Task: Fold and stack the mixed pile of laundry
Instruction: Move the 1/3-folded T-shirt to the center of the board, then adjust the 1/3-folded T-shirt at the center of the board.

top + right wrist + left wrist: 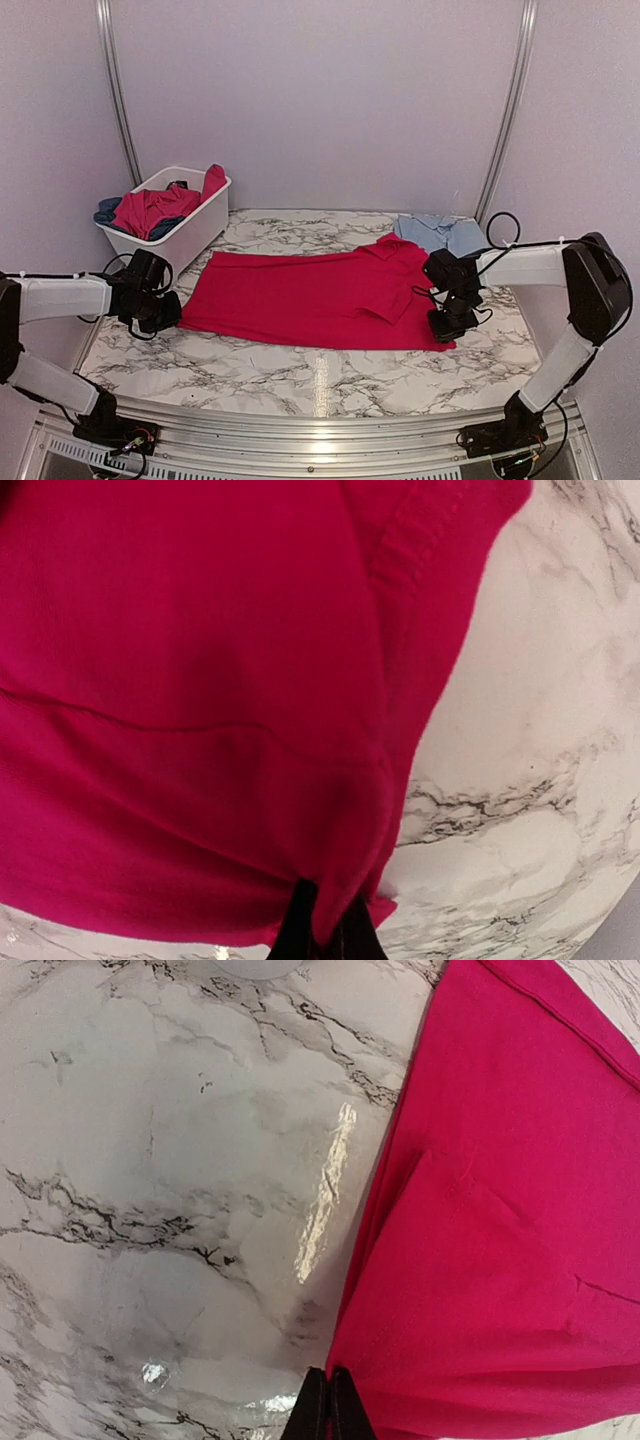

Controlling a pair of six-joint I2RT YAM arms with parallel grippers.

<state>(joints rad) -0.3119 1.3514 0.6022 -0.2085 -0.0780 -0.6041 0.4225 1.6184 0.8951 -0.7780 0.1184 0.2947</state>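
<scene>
A bright red shirt (310,295) lies spread flat across the middle of the marble table. My left gripper (172,313) is shut on its near left corner; in the left wrist view the black fingertips (318,1410) pinch the red cloth (500,1260) at its edge. My right gripper (447,328) is shut on the near right corner; in the right wrist view the red cloth (220,710) bunches between the fingers (296,925). A folded light blue shirt (438,232) lies at the back right. More red and dark blue garments (150,208) sit in the basket.
A white plastic basket (195,235) stands at the back left of the table (320,375), just beyond my left arm. Metal frame posts rise at the back left and back right against the walls.
</scene>
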